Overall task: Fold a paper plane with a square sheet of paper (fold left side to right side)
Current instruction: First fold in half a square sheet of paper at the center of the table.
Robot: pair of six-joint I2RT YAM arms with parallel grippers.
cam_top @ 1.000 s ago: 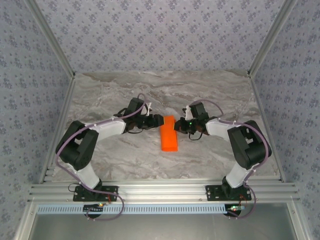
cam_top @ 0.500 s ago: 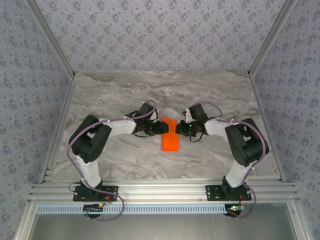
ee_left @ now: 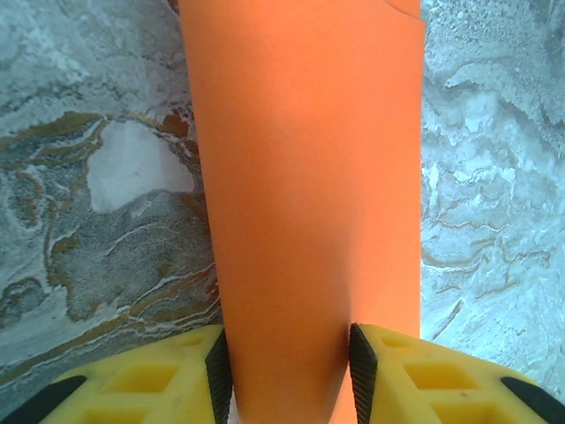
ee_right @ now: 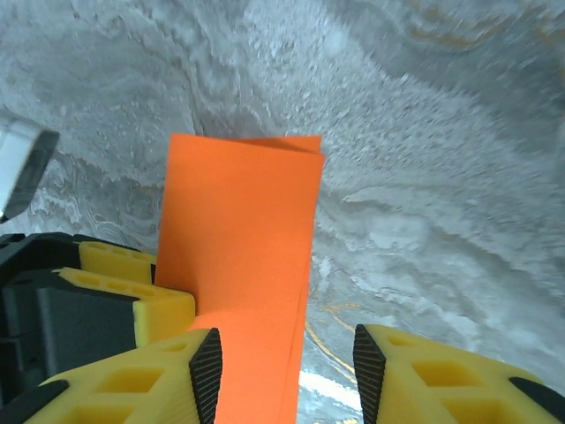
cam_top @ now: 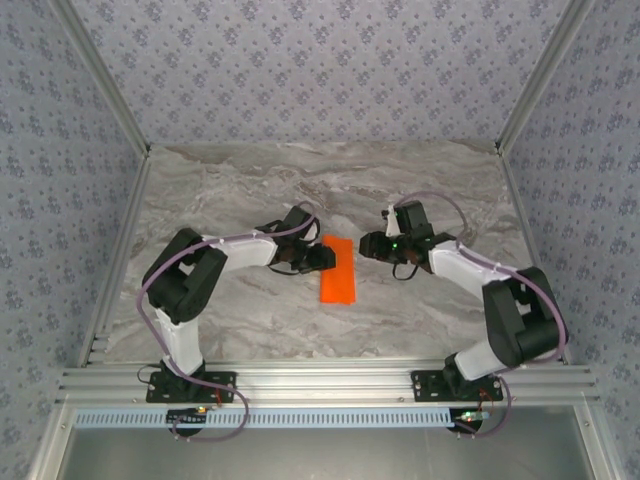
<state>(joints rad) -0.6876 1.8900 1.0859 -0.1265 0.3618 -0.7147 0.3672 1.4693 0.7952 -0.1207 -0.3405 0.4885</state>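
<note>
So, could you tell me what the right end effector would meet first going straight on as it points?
Most likely the near edge of the folded bright orange-red paper strip, which lies just ahead of the right end effector; its height above the paper is unclear.

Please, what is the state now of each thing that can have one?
Sheet of paper: folded into a narrow strip, lying on the tabletop.
Left end effector: open, the strip showing between its fingers.
Right end effector: open, holding nothing.
</note>
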